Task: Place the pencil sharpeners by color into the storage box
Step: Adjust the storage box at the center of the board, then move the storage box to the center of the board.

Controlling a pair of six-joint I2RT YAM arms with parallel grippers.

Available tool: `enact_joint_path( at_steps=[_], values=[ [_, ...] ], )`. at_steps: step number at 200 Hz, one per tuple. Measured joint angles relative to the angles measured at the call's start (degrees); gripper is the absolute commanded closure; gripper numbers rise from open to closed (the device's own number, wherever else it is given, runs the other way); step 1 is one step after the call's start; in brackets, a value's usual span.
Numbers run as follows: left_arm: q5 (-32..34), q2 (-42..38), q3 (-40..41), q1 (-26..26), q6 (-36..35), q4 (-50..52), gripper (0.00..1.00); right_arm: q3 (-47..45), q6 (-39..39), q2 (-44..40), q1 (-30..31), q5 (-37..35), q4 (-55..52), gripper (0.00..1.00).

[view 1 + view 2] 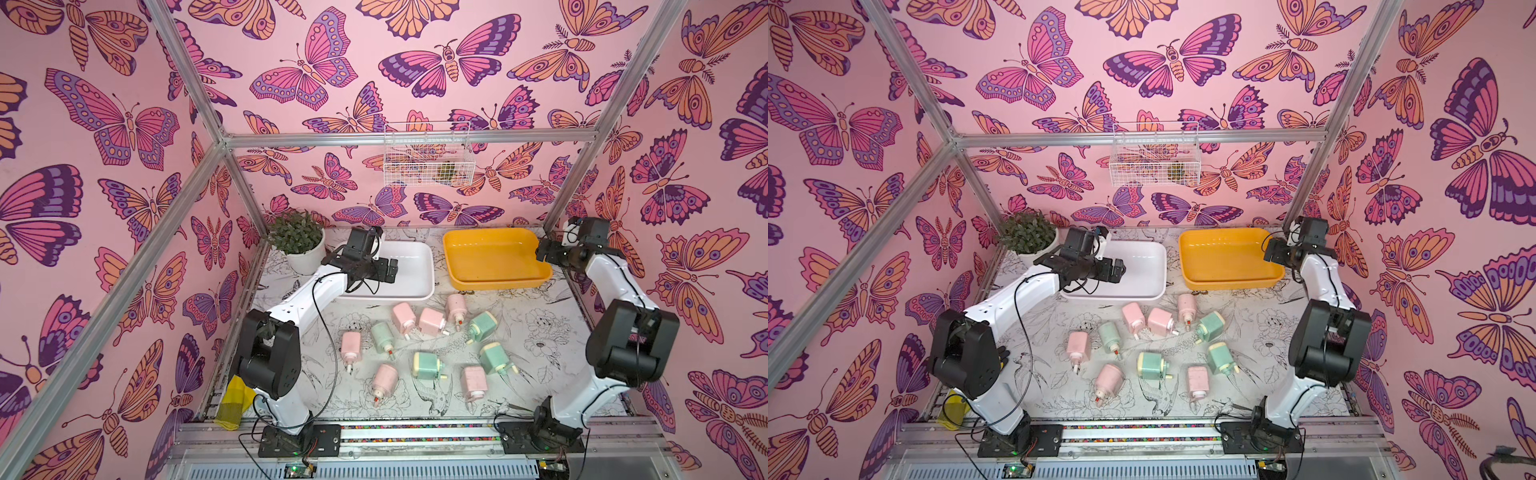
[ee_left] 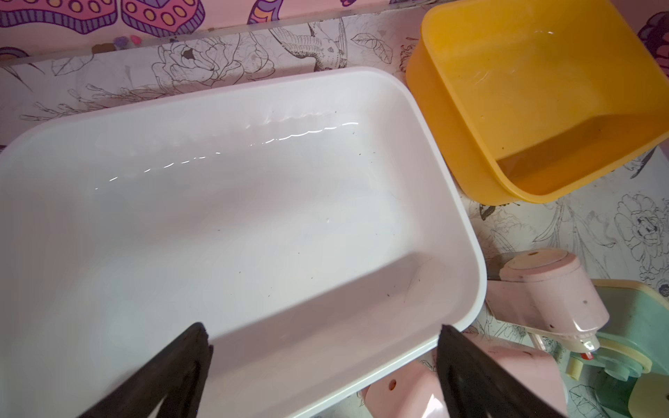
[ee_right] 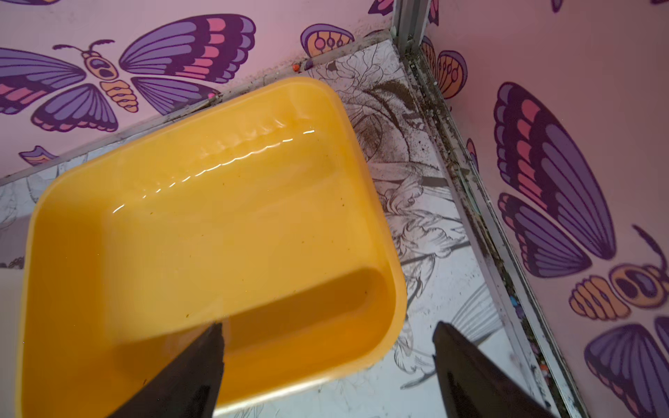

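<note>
Several pale pink pencil sharpeners (image 1: 403, 316) and several mint green ones (image 1: 426, 365) lie scattered on the floral table in both top views. Behind them stand a white storage box (image 1: 413, 270) and a yellow storage box (image 1: 490, 257), both with nothing inside. My left gripper (image 1: 390, 270) hangs open over the white box's (image 2: 253, 217) near side, holding nothing. A pink sharpener (image 2: 543, 289) and a green one (image 2: 633, 325) lie just outside that box. Over the yellow box's (image 3: 217, 217) right near corner my right gripper (image 3: 327, 324) stands open, with nothing in it.
A potted plant (image 1: 297, 241) stands at the back left beside the white box. A white wire basket (image 1: 428, 153) hangs on the back wall. A yellow mesh bag (image 1: 232, 399) sits by the left arm's base. Aluminium frame posts (image 1: 577, 166) border the table.
</note>
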State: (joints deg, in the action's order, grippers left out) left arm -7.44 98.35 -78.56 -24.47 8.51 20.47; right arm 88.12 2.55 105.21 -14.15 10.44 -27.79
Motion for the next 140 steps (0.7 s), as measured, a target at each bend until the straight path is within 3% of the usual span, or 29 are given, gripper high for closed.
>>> enact_joint_path(
  at_steps=[36, 83, 140],
  values=[
    [-2.7, 0.0, 0.9, -2.2, -0.3, -4.6, 0.0, 12.6, 4.0, 10.6, 0.0, -1.3, -7.9, 0.17],
    [-3.2, -1.4, 3.6, -3.3, -1.6, -7.9, 0.0, 13.5, 13.6, 13.7, 0.4, -7.0, -8.1, 0.19],
    [-2.2, -2.8, 6.2, -3.3, -2.4, -9.0, 0.0, 12.5, 15.7, 14.1, 0.5, -7.9, -5.4, 0.3]
  ],
)
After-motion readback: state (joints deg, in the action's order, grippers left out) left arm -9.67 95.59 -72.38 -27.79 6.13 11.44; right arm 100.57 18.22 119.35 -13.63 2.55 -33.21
